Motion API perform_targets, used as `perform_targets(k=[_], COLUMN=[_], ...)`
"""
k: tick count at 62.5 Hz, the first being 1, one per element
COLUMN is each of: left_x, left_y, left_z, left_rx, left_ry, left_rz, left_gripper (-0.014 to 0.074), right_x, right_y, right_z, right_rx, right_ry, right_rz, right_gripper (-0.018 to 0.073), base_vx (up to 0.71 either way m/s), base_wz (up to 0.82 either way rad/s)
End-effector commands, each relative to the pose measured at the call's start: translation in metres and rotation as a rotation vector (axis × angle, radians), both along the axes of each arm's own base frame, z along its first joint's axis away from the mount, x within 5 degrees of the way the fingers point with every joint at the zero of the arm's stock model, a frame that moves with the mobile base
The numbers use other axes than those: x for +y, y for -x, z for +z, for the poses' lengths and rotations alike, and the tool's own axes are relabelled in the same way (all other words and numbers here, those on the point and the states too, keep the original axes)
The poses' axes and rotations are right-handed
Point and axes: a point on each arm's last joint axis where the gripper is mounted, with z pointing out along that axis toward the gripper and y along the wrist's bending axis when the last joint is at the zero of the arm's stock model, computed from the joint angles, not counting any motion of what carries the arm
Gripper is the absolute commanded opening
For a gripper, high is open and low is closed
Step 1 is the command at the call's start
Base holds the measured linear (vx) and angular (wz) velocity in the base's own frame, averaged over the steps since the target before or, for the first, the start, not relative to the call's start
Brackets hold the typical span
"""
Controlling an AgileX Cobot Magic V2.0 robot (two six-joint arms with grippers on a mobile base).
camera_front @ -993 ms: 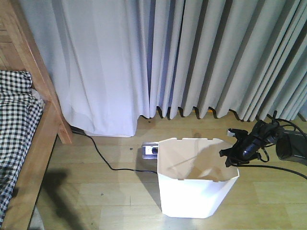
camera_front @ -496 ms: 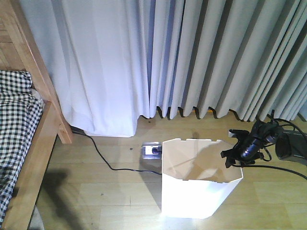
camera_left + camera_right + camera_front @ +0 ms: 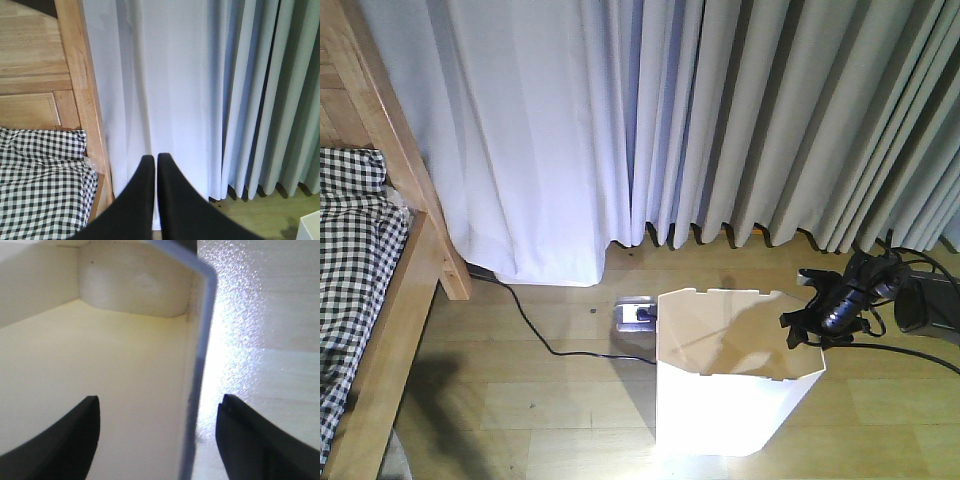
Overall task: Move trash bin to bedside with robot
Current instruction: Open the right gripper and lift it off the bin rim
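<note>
Right of the light-brown wooden bed [image 3: 390, 290], white angular plastic trash bin [image 3: 730, 400]; right gripper [image 3: 157, 437] spread astride its rim, left gripper [image 3: 151, 165] pressed together.

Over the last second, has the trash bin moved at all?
Yes. The trash bin has slid slightly right, away from the bed: its left rim corner covered part of the power strip before and now sits just clear of it.

My right arm [image 3: 865, 290] is thin, black, glossy near the wrist; black cables [image 3: 910, 265] loop off it; my right gripper [image 3: 157, 435] has two matte black, curved fingers; my left gripper [image 3: 151, 165] has smooth black fingers tapering to rounded tips.
</note>
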Motion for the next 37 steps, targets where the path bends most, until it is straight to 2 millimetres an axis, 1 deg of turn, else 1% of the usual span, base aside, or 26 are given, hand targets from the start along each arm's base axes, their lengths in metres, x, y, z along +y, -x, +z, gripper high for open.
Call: perform_targets(k=[1,4,11,16,20,25,30,34,35,36,37], left_x=[0.0,0.0,0.0,0.0,0.0,0.0,0.0,0.0,0.0,0.0,0.0], left_y=[0.0,0.0,0.0,0.0,0.0,0.0,0.0,0.0,0.0,0.0,0.0], left_z=[0.001,0.001,0.001,0.001,0.001,0.001,0.001,0.001,0.001,0.001,0.001], left_rx=[-0.064,-0.064,-0.064,-0.064,-0.064,-0.064,-0.064,-0.064,-0.064,-0.064,-0.064], left_ry=[0.004,0.004,0.004,0.004,0.004,0.004,0.004,0.004,0.004,0.004,0.004], left_rz=[-0.004,-0.004,-0.004,-0.004,-0.004,-0.004,-0.004,-0.004,-0.004,-0.004,-0.004], left_gripper=[-0.0006,-0.0006,-0.0006,-0.0006,-0.0006,-0.0006,-0.0006,-0.0006,-0.0006,-0.0006,-0.0006], right_x=[-0.005,-0.006,-0.008,-0.009,-0.01,-0.01,-0.01,-0.01,-0.007,-0.008,-0.008], right_y=[-0.037,-0.044,-0.052,-0.054,-0.053,-0.045,-0.035,-0.022,-0.014,-0.015,-0.006], right_z=[0.062,0.078,0.102,0.11,0.113,0.114,0.122,0.135,0.135,0.143,0.142], right_rx=[-0.093,-0.106,-0.12,-0.113,-0.104,-0.118,-0.194,-0.284,-0.285,-0.327,-0.326], right_ry=[-0.003,-0.001,0.002,0.009,0.02,0.041,0.083,0.134,0.14,0.158,0.165], right_rz=[-0.001,0.005,-0.01,-0.007,0.004,-0.006,-0.038,-0.061,-0.061,-0.064,-0.065], right_gripper=[0.0493,0.0493,0.0493,0.0493,0.0493,0.0493,0.0493,0.0493,0.0493,0.0493,0.0493], base_vx=[0.0,0.0,0.0,0.0,0.0,0.0,0.0,0.0,0.0,0.0,0.0], base_wz=[0.0,0.0,0.0,0.0,0.0,0.0,0.0,0.0,0.0,0.0,0.0])
